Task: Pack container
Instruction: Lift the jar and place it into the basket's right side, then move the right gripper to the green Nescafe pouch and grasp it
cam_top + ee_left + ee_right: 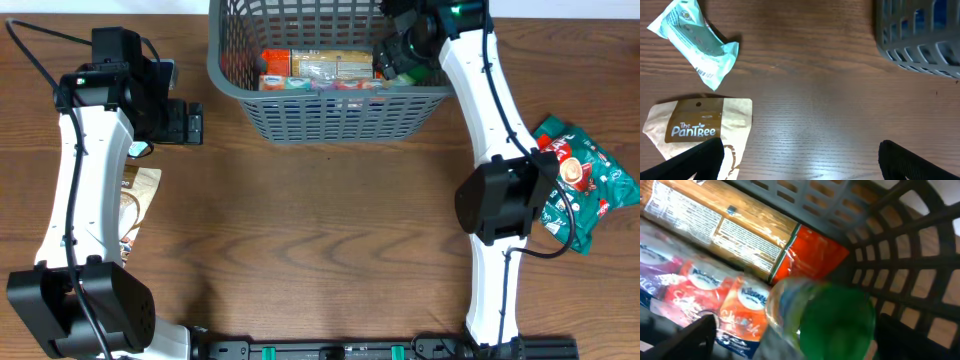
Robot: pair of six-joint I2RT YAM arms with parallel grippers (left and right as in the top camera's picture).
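Green-capped bottle [839,321] inside container [920,275]; right end effector [797,332] released; left end effector [800,149] released.

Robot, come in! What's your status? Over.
Left pincer open, empty, over table. Right pincer inside container, straddling green-capped bottle, grip unclear. No obstruction seen.

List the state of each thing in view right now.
container: upright, partly packed.
left gripper: open, empty.
right gripper: inside the container; grip unclear.
green-capped bottle: inside the container, between the right gripper's fingers.
Kleenex packs: lying inside the container.
PanTree pouch: flat on the table, unpacked.
teal packet: on the table, unpacked.
green and red snack bag: on the table, unpacked.
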